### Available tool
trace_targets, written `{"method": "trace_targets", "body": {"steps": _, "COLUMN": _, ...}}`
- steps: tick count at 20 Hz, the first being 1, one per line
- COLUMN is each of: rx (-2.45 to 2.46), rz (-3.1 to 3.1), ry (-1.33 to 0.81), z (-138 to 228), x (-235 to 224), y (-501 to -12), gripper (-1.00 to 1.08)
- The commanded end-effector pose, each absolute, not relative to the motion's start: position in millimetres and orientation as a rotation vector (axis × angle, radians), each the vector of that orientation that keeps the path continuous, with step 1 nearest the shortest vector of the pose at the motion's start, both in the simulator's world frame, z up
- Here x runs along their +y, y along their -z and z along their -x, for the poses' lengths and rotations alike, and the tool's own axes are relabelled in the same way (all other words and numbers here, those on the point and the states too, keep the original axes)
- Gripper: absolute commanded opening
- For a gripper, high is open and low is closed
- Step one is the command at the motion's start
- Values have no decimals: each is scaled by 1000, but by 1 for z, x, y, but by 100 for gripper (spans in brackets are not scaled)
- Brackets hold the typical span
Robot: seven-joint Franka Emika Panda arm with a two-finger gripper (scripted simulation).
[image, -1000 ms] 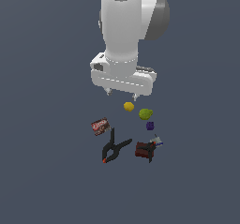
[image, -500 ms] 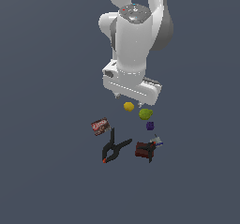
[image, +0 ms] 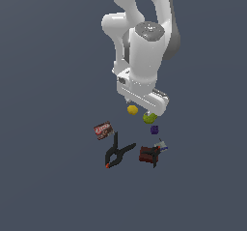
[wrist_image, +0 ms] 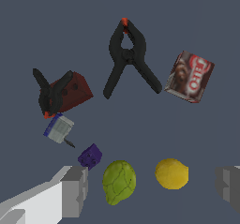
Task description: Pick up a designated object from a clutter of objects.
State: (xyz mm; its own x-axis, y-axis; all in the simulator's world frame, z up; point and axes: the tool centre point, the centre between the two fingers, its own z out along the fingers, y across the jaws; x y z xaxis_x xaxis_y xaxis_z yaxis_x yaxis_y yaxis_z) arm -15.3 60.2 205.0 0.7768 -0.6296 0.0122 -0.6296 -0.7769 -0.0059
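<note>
the gripper [wrist_image: 150, 190] hangs with jaws spread wide; the green fruit [wrist_image: 119, 181] sits between them, nearer one finger, beside the yellow ball [wrist_image: 171, 173].

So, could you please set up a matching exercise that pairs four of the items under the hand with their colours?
Things:
1. lumpy fruit
2. ball
3. small cube
4. large spring clamp

Colours:
A. black with a red tip
B. purple
C. yellow-green
D. bright yellow

Pairs: 1-C, 2-D, 3-B, 4-A
</note>
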Motion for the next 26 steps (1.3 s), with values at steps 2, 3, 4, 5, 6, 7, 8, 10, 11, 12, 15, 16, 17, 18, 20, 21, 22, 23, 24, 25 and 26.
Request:
{"method": "trace_targets", "body": {"steps": 2, "rx": 1148, "rz": 2924, "ry": 21, "z": 19, "x": 70, "y": -193, "gripper": 100}}
{"method": "trace_targets", "body": {"steps": 3, "rx": 1175, "rz": 2914, "ry": 21, "z": 21, "x": 72, "y": -190, "gripper": 100}}
{"method": "trace_targets", "body": {"steps": 4, "rx": 1203, "rz": 2903, "ry": 21, "z": 22, "x": 75, "y": -186, "gripper": 100}}
{"method": "trace_targets", "body": {"steps": 5, "rx": 1230, "rz": 2892, "ry": 20, "z": 23, "x": 78, "y": -183, "gripper": 100}}
{"method": "trace_targets", "body": {"steps": 6, "rx": 1257, "rz": 2880, "ry": 20, "z": 25, "x": 80, "y": -180, "gripper": 100}}
{"method": "trace_targets", "body": {"steps": 7, "rx": 1284, "rz": 2869, "ry": 20, "z": 26, "x": 83, "y": -176, "gripper": 100}}
{"method": "trace_targets", "body": {"steps": 8, "rx": 1311, "rz": 2857, "ry": 20, "z": 28, "x": 85, "y": -173, "gripper": 100}}
{"method": "trace_targets", "body": {"steps": 10, "rx": 1364, "rz": 2832, "ry": 19, "z": 31, "x": 91, "y": -167, "gripper": 100}}
{"method": "trace_targets", "body": {"steps": 11, "rx": 1391, "rz": 2820, "ry": 19, "z": 32, "x": 93, "y": -163, "gripper": 100}}
{"method": "trace_targets", "body": {"steps": 12, "rx": 1417, "rz": 2807, "ry": 18, "z": 34, "x": 96, "y": -160, "gripper": 100}}
{"method": "trace_targets", "body": {"steps": 15, "rx": 1495, "rz": 2766, "ry": 17, "z": 39, "x": 103, "y": -151, "gripper": 100}}
{"method": "trace_targets", "body": {"steps": 16, "rx": 1520, "rz": 2752, "ry": 17, "z": 41, "x": 106, "y": -148, "gripper": 100}}
{"method": "trace_targets", "body": {"steps": 17, "rx": 1546, "rz": 2738, "ry": 16, "z": 43, "x": 109, "y": -144, "gripper": 100}}
{"method": "trace_targets", "body": {"steps": 18, "rx": 1571, "rz": 2723, "ry": 16, "z": 45, "x": 111, "y": -141, "gripper": 100}}
{"method": "trace_targets", "body": {"steps": 20, "rx": 1622, "rz": 2694, "ry": 15, "z": 48, "x": 116, "y": -135, "gripper": 100}}
{"method": "trace_targets", "body": {"steps": 21, "rx": 1646, "rz": 2678, "ry": 14, "z": 50, "x": 119, "y": -132, "gripper": 100}}
{"method": "trace_targets", "body": {"steps": 22, "rx": 1671, "rz": 2663, "ry": 13, "z": 52, "x": 121, "y": -129, "gripper": 100}}
{"method": "trace_targets", "body": {"steps": 23, "rx": 1696, "rz": 2647, "ry": 13, "z": 54, "x": 123, "y": -126, "gripper": 100}}
{"method": "trace_targets", "body": {"steps": 24, "rx": 1720, "rz": 2631, "ry": 12, "z": 57, "x": 126, "y": -123, "gripper": 100}}
{"method": "trace_targets", "body": {"steps": 25, "rx": 1744, "rz": 2615, "ry": 11, "z": 59, "x": 128, "y": -120, "gripper": 100}}
{"method": "trace_targets", "body": {"steps": 26, "rx": 1768, "rz": 2599, "ry": 10, "z": 61, "x": 131, "y": -117, "gripper": 100}}
